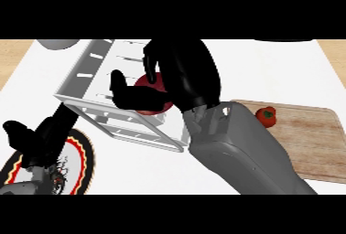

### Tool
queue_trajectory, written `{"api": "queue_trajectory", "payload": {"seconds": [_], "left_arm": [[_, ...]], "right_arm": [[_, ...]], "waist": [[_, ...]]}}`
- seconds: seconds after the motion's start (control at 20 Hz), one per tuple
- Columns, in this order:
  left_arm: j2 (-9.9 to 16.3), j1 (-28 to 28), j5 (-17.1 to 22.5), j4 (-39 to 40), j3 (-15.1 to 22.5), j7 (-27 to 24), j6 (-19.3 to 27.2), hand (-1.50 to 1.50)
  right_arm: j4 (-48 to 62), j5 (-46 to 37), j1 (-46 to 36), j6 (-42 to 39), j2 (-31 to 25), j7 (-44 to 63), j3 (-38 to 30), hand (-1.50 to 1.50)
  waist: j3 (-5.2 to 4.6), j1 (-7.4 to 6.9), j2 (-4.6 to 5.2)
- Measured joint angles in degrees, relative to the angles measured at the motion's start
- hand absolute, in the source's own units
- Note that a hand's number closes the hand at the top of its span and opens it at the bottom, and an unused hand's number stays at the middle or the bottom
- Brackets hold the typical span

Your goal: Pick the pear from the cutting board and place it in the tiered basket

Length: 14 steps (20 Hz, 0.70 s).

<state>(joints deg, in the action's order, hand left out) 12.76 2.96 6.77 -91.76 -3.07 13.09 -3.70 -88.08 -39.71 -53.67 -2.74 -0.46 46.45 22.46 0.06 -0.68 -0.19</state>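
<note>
A dark red pear (154, 84) shows between the thumb and curled fingers of my right hand (182, 68), which is shut on it. Hand and pear hang over the white tiered basket (101, 112) in the middle left of the head view, the pear just above the inside of the top tray. Much of the fruit is hidden by my thumb and palm. The wooden cutting board (307, 137) lies at the right, behind my right forearm. My left hand (30, 137) rests open at the lower left, over a plate.
A small red fruit with a green stem (267, 116) lies on the board's far-left corner. A plate with a red, yellow and black rim (82, 155) sits under my left hand. A grey rounded object (57, 44) shows at the top left.
</note>
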Motion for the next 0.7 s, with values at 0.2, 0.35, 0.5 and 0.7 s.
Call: {"api": "queue_trajectory", "payload": {"seconds": [0.2, 0.35, 0.5, 0.7], "left_arm": [[-0.84, -0.22, -0.88, -0.74, 0.28, 0.23, 0.58, 0.0], [-0.47, 1.67, -0.89, 2.32, -0.61, -0.75, -0.16, 0.0], [-0.58, 1.04, -0.86, 1.32, -0.69, -0.47, -0.42, 0.0], [-0.62, 1.89, -0.87, 2.56, -1.22, -0.75, -0.76, 0.0]], "right_arm": [[5.29, 0.47, -2.05, 3.69, 0.25, -1.12, 1.5, 1.5], [8.58, -0.3, -2.41, 7.18, 0.29, -1.8, 3.44, 1.5], [13.04, -0.8, -3.57, 10.0, 0.49, -3.6, 3.81, 1.5], [18.33, -1.03, -5.22, 16.08, 0.49, -5.41, 6.64, 1.5]], "waist": [[0.0, -0.03, -0.02], [0.03, 0.07, -0.05], [-0.02, -0.12, -0.12], [-0.18, -0.43, -0.23]]}}
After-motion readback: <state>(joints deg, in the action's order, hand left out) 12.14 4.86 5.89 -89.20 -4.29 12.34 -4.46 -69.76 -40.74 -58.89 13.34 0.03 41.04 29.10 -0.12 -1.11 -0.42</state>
